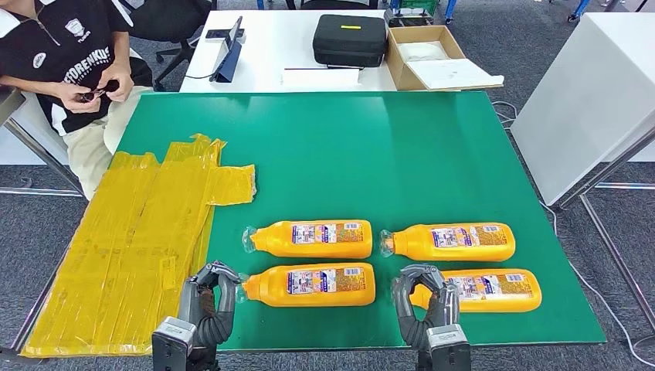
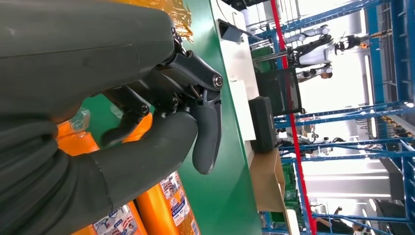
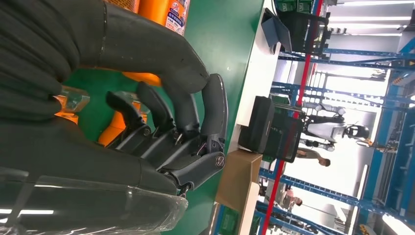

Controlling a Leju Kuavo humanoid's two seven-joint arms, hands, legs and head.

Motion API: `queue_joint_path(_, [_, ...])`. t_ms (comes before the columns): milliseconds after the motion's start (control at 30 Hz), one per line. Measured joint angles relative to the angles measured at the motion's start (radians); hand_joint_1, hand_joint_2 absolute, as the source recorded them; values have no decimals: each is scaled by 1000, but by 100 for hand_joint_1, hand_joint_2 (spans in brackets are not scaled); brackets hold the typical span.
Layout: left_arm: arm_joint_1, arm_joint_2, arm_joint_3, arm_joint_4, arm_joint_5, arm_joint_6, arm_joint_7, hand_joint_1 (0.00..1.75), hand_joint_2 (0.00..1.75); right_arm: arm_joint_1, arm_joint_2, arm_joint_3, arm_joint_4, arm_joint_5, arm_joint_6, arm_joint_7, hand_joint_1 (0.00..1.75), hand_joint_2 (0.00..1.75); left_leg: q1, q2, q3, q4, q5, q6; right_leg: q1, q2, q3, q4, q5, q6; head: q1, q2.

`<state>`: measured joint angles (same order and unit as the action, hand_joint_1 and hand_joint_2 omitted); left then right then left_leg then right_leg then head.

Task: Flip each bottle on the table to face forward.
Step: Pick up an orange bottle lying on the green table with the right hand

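Four orange bottles lie on their sides on the green table [image 1: 347, 154], labels up and clear caps pointing left: far-left [image 1: 313, 238], near-left [image 1: 313, 284], far-right [image 1: 452, 241], near-right [image 1: 487, 290]. My left hand [image 1: 210, 297] hovers at the table's near edge just left of the near-left bottle's cap, fingers curled toward the thumb with nothing in them. My right hand [image 1: 425, 305] is curled the same way over the near-right bottle's neck, not visibly gripping it. In the left wrist view the left hand [image 2: 147, 127] stands before a bottle [image 2: 161, 205]. In the right wrist view the right hand [image 3: 161, 127] is beside a clear cap [image 3: 73, 100].
Crumpled yellow plastic sheeting [image 1: 147, 239] covers the table's left part. A seated person [image 1: 69, 54] is at the far left corner. Behind the green table, a white table carries a black case [image 1: 349, 39] and a cardboard box [image 1: 432, 58]. Another white table [image 1: 595, 85] stands to the right.
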<state>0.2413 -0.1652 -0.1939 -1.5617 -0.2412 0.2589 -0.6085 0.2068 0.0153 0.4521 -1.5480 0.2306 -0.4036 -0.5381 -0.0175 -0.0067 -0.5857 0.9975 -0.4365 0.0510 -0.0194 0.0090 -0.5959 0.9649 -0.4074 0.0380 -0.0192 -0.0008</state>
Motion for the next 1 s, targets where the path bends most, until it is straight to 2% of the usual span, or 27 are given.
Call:
queue_joint_path(33, [0, 0, -1, 1, 0, 0, 1, 165, 175, 0, 0, 0, 1, 2, 0, 0, 140, 175, 0, 0, 0, 0, 0, 0, 0, 0, 0, 0, 0, 0, 0, 0])
queue_joint_path(133, [0, 0, -3, 2, -1, 4, 4, 34, 175, 0, 0, 1, 3, 24, -8, -2, 10, 175, 0, 0, 0, 0, 0, 0, 0, 0, 0, 0, 0, 0, 0, 0])
queue_joint_path(167, [1, 0, -4, 3, -1, 8, 5, 0, 175, 1, 0, 1, 2, 44, -18, 2, 0, 175, 0, 0, 0, 0, 0, 0, 0, 0, 0, 0, 0, 0, 0, 0])
queue_joint_path(267, [3, 0, -5, 4, -1, 16, 10, 0, 175, 10, -3, 1, -13, 181, -70, 64, 0, 175, 0, 0, 0, 0, 0, 0, 0, 0, 0, 0, 0, 0, 0, 0])
queue_joint_path(400, [5, 0, -4, 4, -1, 3, 16, 0, 175, 39, -25, 0, -65, 470, -119, 235, 0, 175, 0, 0, 0, 0, 0, 0, 0, 0, 0, 0, 0, 0, 0, 0])
queue_joint_path(500, [4, -1, -1, 5, -2, -11, 18, 0, 175, 63, -48, -5, -111, 623, -115, 334, 0, 175, 0, 0, 0, 0, 0, 0, 0, 0, 0, 0, 0, 0, 0, 0])
queue_joint_path(633, [-7, -8, 10, 12, -3, -38, 22, 0, 175, 85, -80, -34, -174, 795, -55, 459, 0, 175, 0, 0, 0, 0, 0, 0, 0, 0, 0, 0, 0, 0, 0, 0])
queue_joint_path(767, [-24, -14, 19, 29, -2, -59, 26, 0, 175, 94, -116, -75, -220, 877, 41, 536, 0, 175, -1, 0, 0, 0, 0, 0, 0, 0, 0, 0, 0, 0, 0, 0])
queue_joint_path(1000, [-62, -24, 25, 82, 28, -79, 31, 0, 175, 93, -218, -154, -227, 918, 195, 625, 0, 175, -1, 0, 0, 0, 0, 0, 0, 0, 1, 0, 0, 0, 0, 0])
